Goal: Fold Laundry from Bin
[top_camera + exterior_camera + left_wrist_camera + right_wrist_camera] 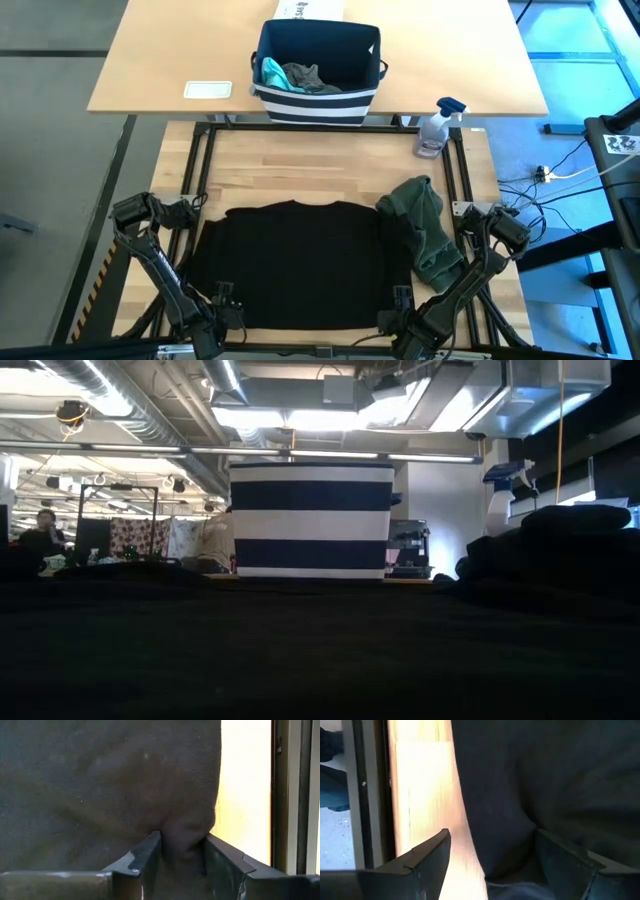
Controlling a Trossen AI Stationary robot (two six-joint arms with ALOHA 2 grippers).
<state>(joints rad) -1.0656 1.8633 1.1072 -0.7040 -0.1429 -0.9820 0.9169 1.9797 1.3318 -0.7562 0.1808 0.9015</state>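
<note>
A large black T-shirt (pixel 300 262) lies spread flat on the wooden table (pixel 300 165). My left gripper (pixel 225 300) stands at the shirt's near-left corner, shut on a bump of the cloth (pixel 182 837). My right gripper (pixel 398 305) stands at the near-right corner, open. Its two fingers straddle the shirt's edge (pixel 492 835), one over bare wood, one over cloth. An olive-green piece (pixel 425 230) lies crumpled, partly on the shirt's right side. The navy striped bin (pixel 318 70) stands on the far table with teal and grey laundry inside. My left gripper pinches a raised fold of the black T-shirt (pixel 182 827) between its two fingers (pixel 147 851), close beside the cloth's edge at the near-left corner. The fingers come from above, pointing down. The cloth bulges up between them, and the rest of the shirt lies flat on the table.
A spray bottle (pixel 437 128) stands at the table's far right. A white card (pixel 208 90) lies on the far table, left of the bin. A black frame (pixel 200 150) rings the tabletop. Bare wood lies between the shirt and the far edge.
</note>
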